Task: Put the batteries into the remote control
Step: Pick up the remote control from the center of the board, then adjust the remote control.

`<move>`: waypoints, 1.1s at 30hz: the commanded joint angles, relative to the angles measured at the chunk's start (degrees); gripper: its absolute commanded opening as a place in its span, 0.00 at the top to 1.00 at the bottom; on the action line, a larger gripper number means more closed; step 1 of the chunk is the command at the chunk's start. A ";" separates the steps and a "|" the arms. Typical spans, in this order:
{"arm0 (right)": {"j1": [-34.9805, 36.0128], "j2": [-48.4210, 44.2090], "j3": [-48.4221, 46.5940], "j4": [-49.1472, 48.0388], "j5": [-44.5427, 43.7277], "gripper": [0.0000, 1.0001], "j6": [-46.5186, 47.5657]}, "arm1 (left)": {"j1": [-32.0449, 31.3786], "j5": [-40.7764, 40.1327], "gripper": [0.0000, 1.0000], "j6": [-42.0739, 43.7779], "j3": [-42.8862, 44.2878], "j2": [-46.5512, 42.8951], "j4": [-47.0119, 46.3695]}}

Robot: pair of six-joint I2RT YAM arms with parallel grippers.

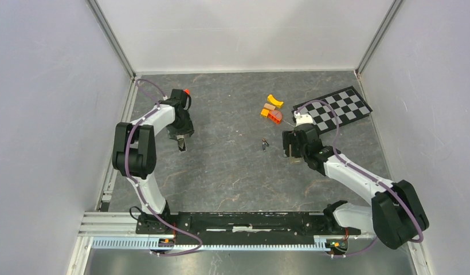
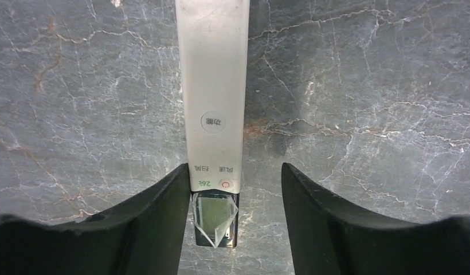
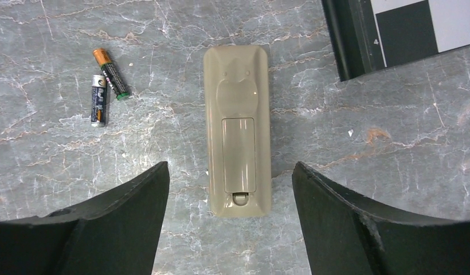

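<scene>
The remote control point(image 3: 237, 114) lies back up on the grey stone table, beige, with its battery cover closed. My right gripper point(image 3: 230, 163) hovers over its near end, open, with both fingers clear of its sides. Two batteries point(image 3: 111, 73) lie loose to the remote's left, one green with an orange end, one blue and white point(image 3: 98, 100). From above they show as small dark sticks point(image 1: 263, 143) left of the right gripper point(image 1: 293, 153). My left gripper point(image 2: 235, 166) is open around a narrow white bar with a black end.
The narrow white bar point(image 2: 212, 74) has a small display at its dark end; the left finger point(image 2: 175, 195) touches its side and the right one stands apart. Orange and yellow blocks point(image 1: 271, 109) and a checkerboard point(image 1: 336, 109) lie at the back right.
</scene>
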State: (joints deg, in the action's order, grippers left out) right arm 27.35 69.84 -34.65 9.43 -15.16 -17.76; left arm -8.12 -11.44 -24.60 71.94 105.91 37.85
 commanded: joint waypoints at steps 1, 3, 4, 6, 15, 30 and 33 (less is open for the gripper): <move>-0.46 -3.55 -2.04 1.56 1.46 0.18 -1.24 | -0.05 0.11 0.38 -1.32 -0.16 0.09 0.07; -0.47 -4.31 -1.59 1.51 1.60 0.19 -1.88 | -0.05 -0.12 0.44 -1.54 -1.94 -0.54 -1.01; -0.48 -4.44 -1.37 1.47 1.64 0.20 -2.17 | -0.05 -0.03 0.49 -1.84 -2.68 -0.78 -1.36; -0.50 -4.34 -1.05 1.63 2.15 0.22 -2.91 | -0.12 0.89 0.63 -2.03 -3.50 -0.98 -1.68; -0.78 -6.05 -3.54 0.17 18.84 0.13 4.21 | -3.94 20.88 0.98 -1.17 -5.94 -12.06 -2.82; -1.36 -11.76 0.65 -40.99 39.78 0.02 -41.23 | -18.89 68.59 0.98 -29.15 -16.38 -30.91 -40.25; -1.30 -10.31 -0.55 -43.21 41.79 0.02 -43.78 | -19.66 71.13 0.98 -37.06 -18.37 -31.35 -51.76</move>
State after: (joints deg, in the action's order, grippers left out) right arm 26.15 58.94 -34.35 -22.20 22.98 -51.35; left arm -27.29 51.05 -47.77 55.35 76.71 5.28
